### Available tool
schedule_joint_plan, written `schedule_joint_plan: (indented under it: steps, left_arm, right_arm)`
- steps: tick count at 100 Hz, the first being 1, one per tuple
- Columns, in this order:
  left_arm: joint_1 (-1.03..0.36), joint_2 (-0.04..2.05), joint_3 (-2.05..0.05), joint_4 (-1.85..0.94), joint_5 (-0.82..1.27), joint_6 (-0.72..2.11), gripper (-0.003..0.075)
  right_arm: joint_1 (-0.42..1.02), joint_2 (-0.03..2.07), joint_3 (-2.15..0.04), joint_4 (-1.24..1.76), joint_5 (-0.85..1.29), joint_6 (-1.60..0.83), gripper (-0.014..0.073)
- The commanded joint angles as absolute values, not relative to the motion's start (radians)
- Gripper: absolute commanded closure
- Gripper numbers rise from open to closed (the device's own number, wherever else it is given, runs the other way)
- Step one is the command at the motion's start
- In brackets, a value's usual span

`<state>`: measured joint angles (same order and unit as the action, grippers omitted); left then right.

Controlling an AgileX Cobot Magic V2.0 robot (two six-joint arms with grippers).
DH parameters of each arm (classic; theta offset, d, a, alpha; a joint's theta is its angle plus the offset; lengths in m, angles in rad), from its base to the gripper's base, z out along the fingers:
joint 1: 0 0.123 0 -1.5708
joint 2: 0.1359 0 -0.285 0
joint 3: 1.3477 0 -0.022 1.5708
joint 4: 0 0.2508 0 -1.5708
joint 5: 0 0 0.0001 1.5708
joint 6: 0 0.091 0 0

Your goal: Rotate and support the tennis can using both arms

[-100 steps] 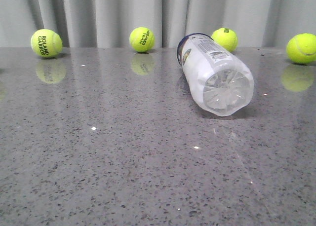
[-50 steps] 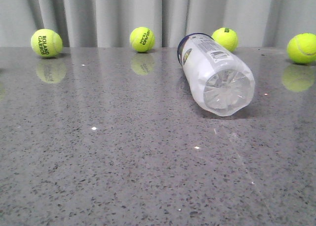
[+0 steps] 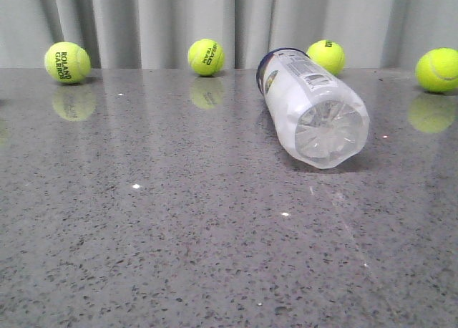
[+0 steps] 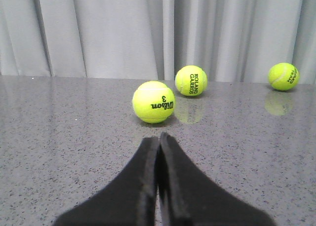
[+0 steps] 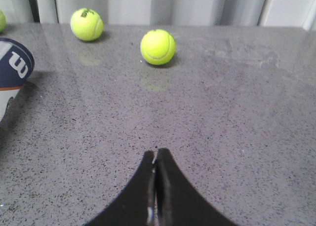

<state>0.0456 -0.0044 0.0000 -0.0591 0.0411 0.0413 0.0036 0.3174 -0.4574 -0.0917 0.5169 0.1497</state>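
Front view first: the tennis can lies on its side on the grey speckled table, right of centre, its ribbed clear base turned toward the camera and its navy-banded end pointing back toward the curtain. Four tennis balls sit along the far edge: a Roland Garros ball far left, a Head ball near the middle, a ball just behind the can's far end, and another far right. Neither arm shows in this view.

Left wrist view: the left gripper has its two black fingers pressed together with nothing between them, low over the table. A Wilson ball sits ahead of the tips, with a Roland Garros ball and a third ball farther off.

Right wrist view: the right gripper is likewise closed tight and empty. The can's navy end pokes in at the picture's edge, well apart from the fingers. Two balls rest farther off.
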Motion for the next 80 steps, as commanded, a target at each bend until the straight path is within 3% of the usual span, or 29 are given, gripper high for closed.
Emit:
schedule_joint_plan:
  steps: [1, 25, 32, 42, 54, 64, 71, 80]
  left_arm:
    - [0.045, -0.037, 0.045, -0.061, -0.034, 0.031, 0.0740]
    - [0.045, -0.037, 0.045, -0.061, -0.034, 0.031, 0.0740]
    - [0.045, -0.037, 0.045, -0.061, -0.034, 0.031, 0.0740]
    - [0.045, -0.037, 0.045, -0.061, -0.034, 0.031, 0.0740]
    - [0.045, -0.037, 0.045, -0.061, -0.034, 0.031, 0.0740]
    - [0.045, -0.037, 0.045, -0.061, -0.034, 0.031, 0.0740]
    - [0.045, -0.037, 0.045, -0.061, -0.034, 0.031, 0.0740]
    - [0.045, -0.037, 0.045, -0.061, -0.034, 0.031, 0.0740]
  right_arm:
    - [-0.001, 0.409, -0.572, -0.095, 0.535, 0.141, 0.0663]
    - [-0.001, 0.624, -0.740, -0.095, 0.683, 0.141, 0.0657]
    - [-0.001, 0.669, -0.767, -0.094, 0.705, 0.141, 0.0620]
    - [-0.001, 0.712, -0.787, -0.093, 0.712, 0.141, 0.0474]
    - [-0.001, 0.727, -0.792, -0.093, 0.696, 0.141, 0.0183]
    - [-0.001, 0.725, -0.793, -0.093, 0.691, 0.141, -0.0007]
    - [-0.001, 0.723, -0.793, -0.092, 0.666, 0.141, -0.0055]
    - [-0.001, 0.723, -0.792, -0.092, 0.646, 0.141, -0.0051]
